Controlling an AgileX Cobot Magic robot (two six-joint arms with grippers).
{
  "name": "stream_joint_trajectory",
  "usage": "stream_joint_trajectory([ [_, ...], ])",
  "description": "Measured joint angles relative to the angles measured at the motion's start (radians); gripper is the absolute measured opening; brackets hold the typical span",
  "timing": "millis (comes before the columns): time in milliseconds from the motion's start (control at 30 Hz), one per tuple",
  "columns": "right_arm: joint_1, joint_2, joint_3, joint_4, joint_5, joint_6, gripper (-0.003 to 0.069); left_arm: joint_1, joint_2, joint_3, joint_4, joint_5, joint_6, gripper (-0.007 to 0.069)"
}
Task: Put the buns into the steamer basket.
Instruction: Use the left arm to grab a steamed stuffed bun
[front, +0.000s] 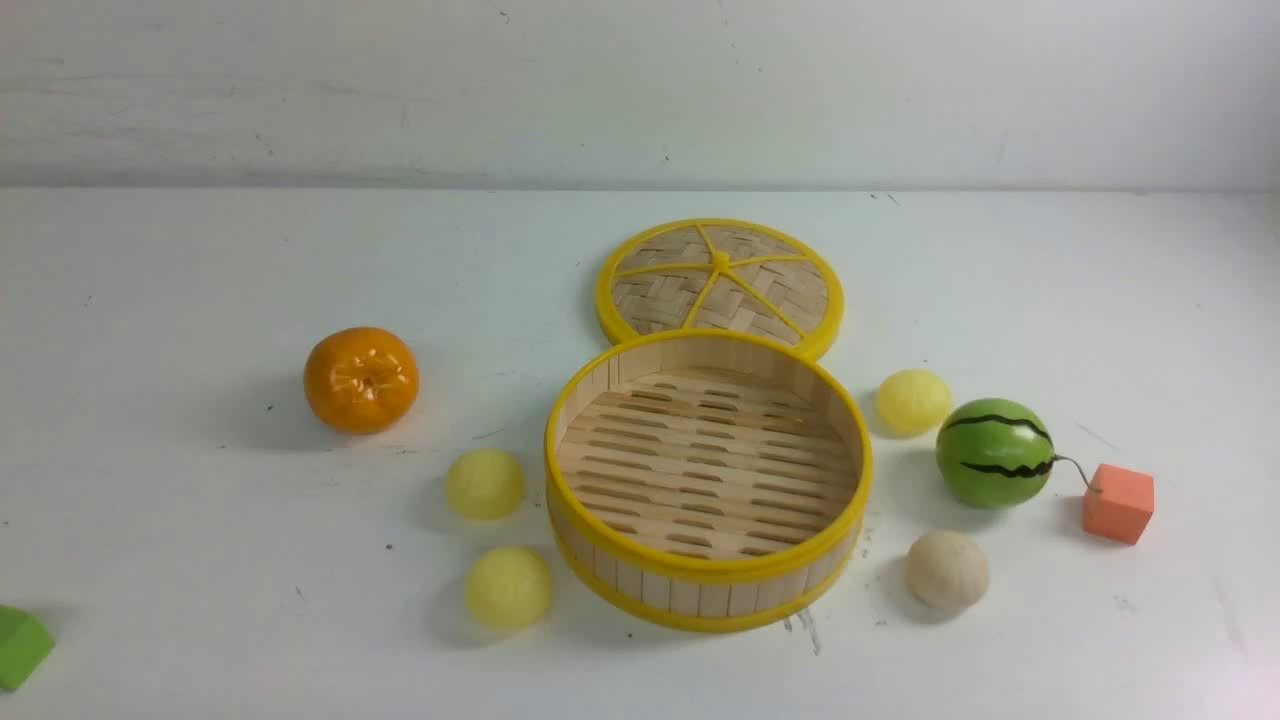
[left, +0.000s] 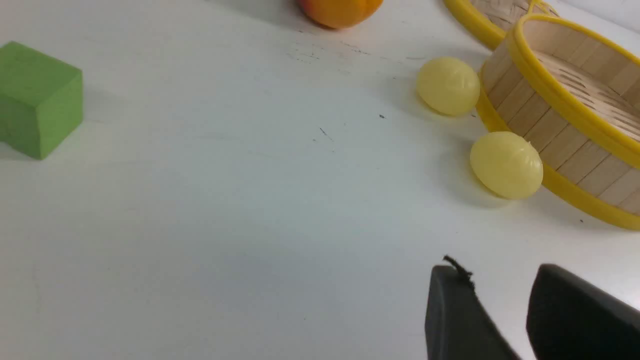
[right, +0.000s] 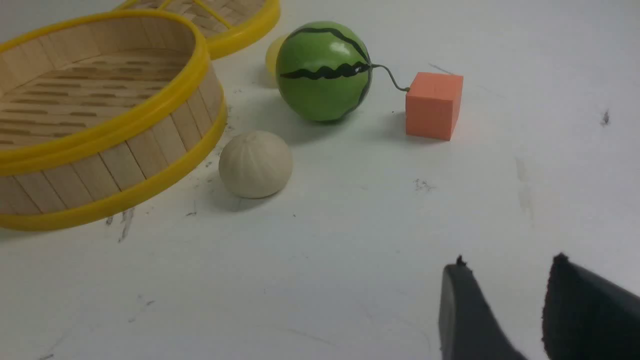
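Buns ring bamboo steamer basket

On the counter (front: 250, 580), left to right: a green block (front: 22, 645), a glossy orange (front: 361, 380), two yellow buns (front: 484, 484) beside the steamer basket (front: 708, 570), the lid (front: 660, 300) behind it, then a third yellow bun (front: 913, 402), a beige bun (front: 947, 570), a watermelon ball (front: 995, 453) and a coral block (front: 1118, 503). Left jaws (left: 492, 295) and right jaws (right: 512, 295) are parted.

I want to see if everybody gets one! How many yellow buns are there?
3: two yellow buns left of the steamer basket, one right of it, beside the watermelon ball.
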Motion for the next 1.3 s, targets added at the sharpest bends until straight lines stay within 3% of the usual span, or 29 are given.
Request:
stream_joint_trajectory([
  [867,0.000,0.000,0.000,0.000,0.000,0.000,0.0239,0.000,0.000,0.000,-0.006,-0.013,0.000,0.0236],
  [933,0.000,0.000,0.000,0.000,0.000,0.000,0.0239,0.000,0.000,0.000,-0.049,-0.053,-0.009,0.0236],
  [1133,0.000,0.000,0.000,0.000,0.000,0.000,0.0239,0.000,0.000,0.000,-0.402,-0.215,-0.183,0.0237],
  [1300,0.000,0.000,0.000,0.000,0.000,0.000,0.0239,0.000,0.000,-0.007,-0.496,-0.338,-0.187,0.0230],
])
